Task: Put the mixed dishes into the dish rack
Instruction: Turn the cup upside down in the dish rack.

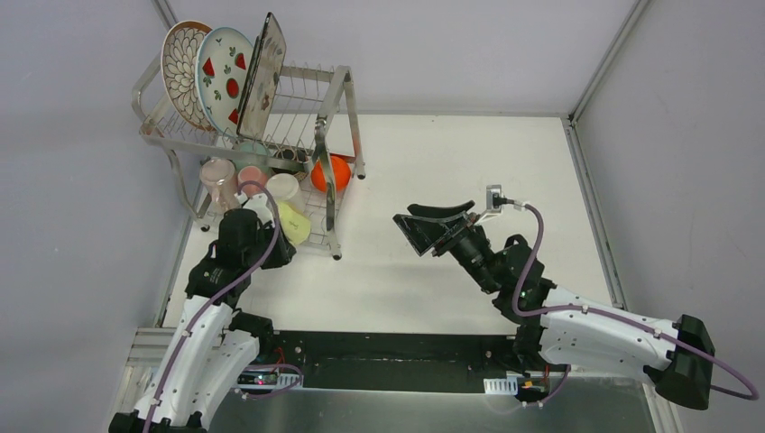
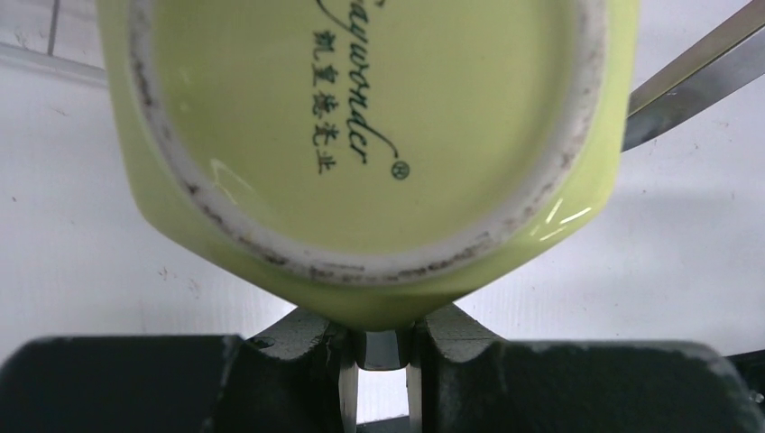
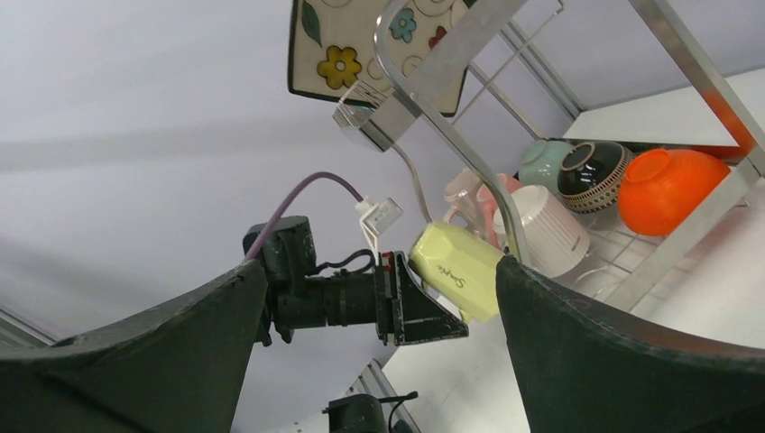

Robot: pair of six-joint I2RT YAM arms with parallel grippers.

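Note:
The dish rack stands at the far left. Its upper tier holds the petal-pattern plate, the red-fruit plate and the flowered square plate on edge. The lower tier holds the lilac mug, pink mug, white mug, orange bowl, brown bowl and mint bowl. My left gripper is shut on the yellow mug, holding it on its side at the lower tier's front edge, next to the white mug. My right gripper is open and empty, mid-table, facing the rack.
A rack leg stands just right of the yellow mug. A wrist camera with a cable is mounted on my right gripper. Grey walls close in the table on the left, back and right.

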